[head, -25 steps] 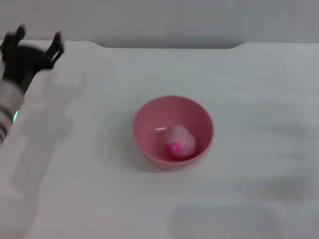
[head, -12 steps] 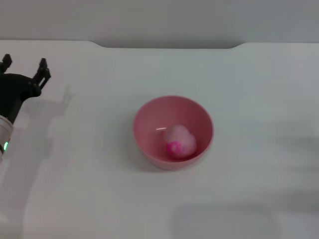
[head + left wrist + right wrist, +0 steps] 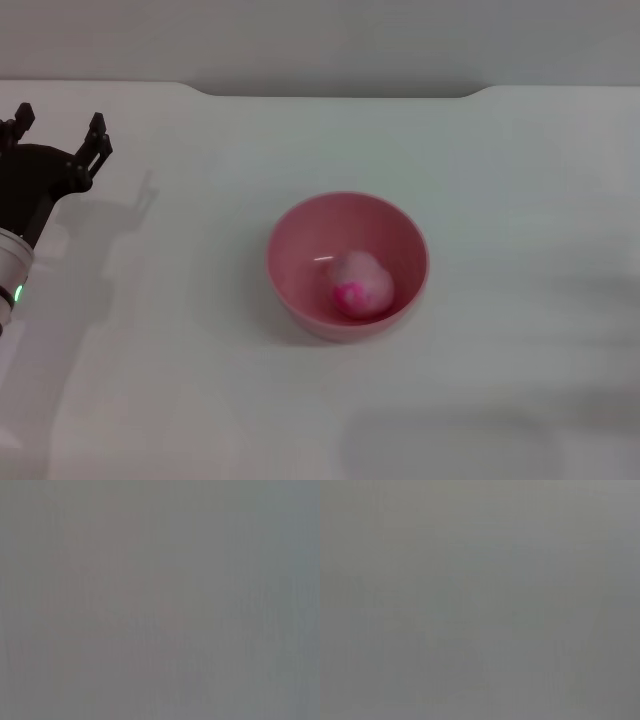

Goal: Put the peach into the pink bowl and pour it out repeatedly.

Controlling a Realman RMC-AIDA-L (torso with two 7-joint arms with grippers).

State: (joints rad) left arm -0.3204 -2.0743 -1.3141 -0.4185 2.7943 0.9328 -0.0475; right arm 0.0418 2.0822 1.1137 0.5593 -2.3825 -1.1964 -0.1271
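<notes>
**Peach sits in the pink bowl, left gripper spread wide off to the side**

Table [image 3: 520, 150] first: a broad white surface fills the head view, with a grey wall strip beyond its far edge. Everything here is placed off the pink bowl [image 3: 300, 250], which stands upright on the table, rim level, glossy walls plain and smooth.

Left arm next, and it is well away from the bowl, out on the bowl's left and a little farther back. A dark wrist leads to the left gripper [image 3: 58, 128], whose black fingers [image 3: 96, 135] are splayed apart with nothing between them, pointing toward the far edge of the table. A shadow of the gripper lies on the table on the side facing the bowl. It touches neither bowl nor fruit.

Smallest of all, the peach [image 3: 360, 283]: pale pink, with a magenta blotch facing up, resting on the bowl's floor against the near-right part of the inner wall.

Right arm does not show in the head view. Both wrist views give only flat grey; nothing can be made out in them.
</notes>
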